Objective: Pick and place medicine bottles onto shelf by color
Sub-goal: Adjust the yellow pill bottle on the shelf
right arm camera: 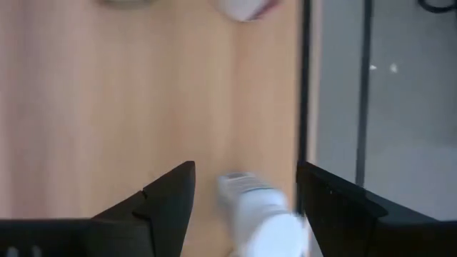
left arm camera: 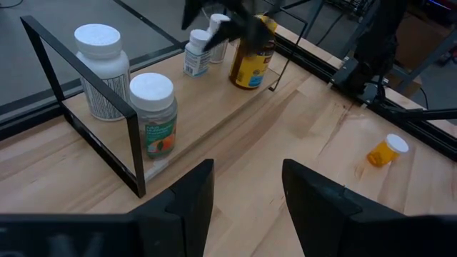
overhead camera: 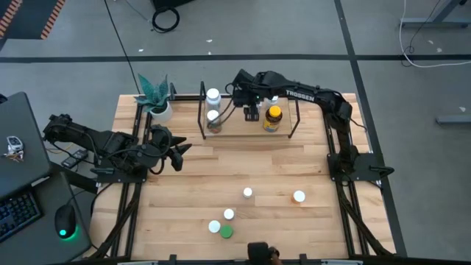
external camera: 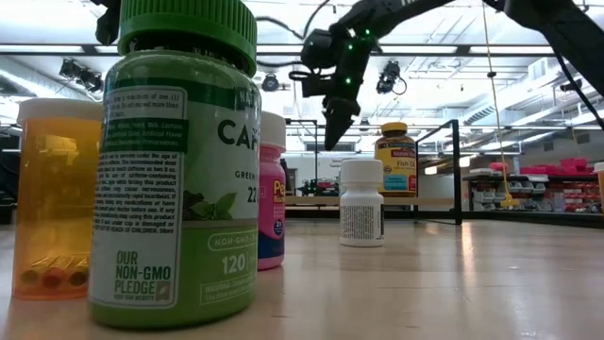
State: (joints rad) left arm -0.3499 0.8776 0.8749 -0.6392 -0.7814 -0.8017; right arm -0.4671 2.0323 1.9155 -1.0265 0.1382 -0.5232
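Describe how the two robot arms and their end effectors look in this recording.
Both arms are dark, nearly black, built of jointed segments. The right arm carries white TROSSEN lettering on its forearm, and green indicator lights glow near its wrist in the low view. Thin black cables loop around both, most visibly at the left arm. Each end effector has two flat, angular black fingers, matte and unmarked.

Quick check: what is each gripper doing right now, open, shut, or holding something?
Left gripper: open, empty, waiting near the shelf's left end.
Right gripper: open above the shelf, moving near the small white bottles, empty.
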